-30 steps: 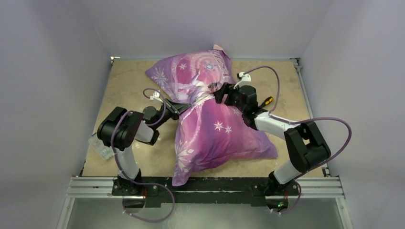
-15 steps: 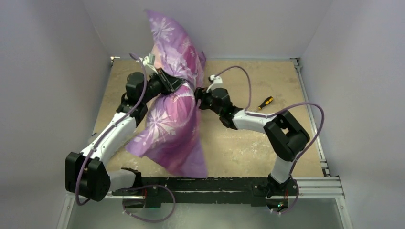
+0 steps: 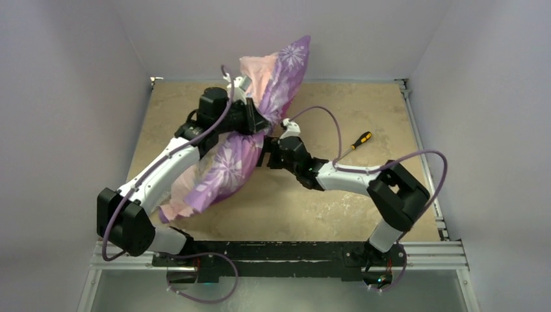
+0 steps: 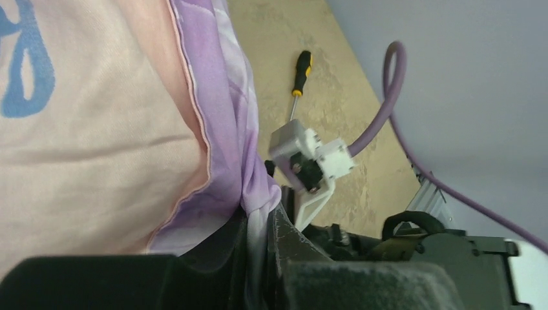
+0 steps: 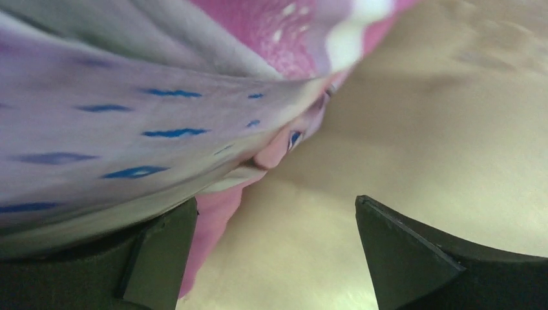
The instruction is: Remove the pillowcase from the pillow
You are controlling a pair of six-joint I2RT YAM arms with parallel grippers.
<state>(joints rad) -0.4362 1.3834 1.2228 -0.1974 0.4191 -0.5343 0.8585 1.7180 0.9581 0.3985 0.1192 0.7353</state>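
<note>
The magenta-purple pillowcase (image 3: 224,170) with white snowflakes hangs bunched in the air. My left gripper (image 3: 258,122) is shut on a fold of it, held high over the table's middle. One end rises toward the back wall; the longer end droops toward the near left. In the left wrist view its pale pink reverse (image 4: 84,110) with blue script fills the left, and purple cloth runs between the jaws of my left gripper (image 4: 262,258). My right gripper (image 3: 263,158) is open and empty just below, the pillowcase (image 5: 161,97) draped over its left finger (image 5: 161,258). No white pillow shows.
A screwdriver (image 3: 359,140) with a yellow-and-black handle lies on the tan table (image 3: 338,208) at the right; it also shows in the left wrist view (image 4: 298,71). Grey walls enclose three sides. A metal rail (image 3: 286,250) runs along the near edge.
The case hung over the table a second ago with both grippers at it. My left gripper lifted it high, then swung it rightward. My right gripper let go and moved left and lower.
</note>
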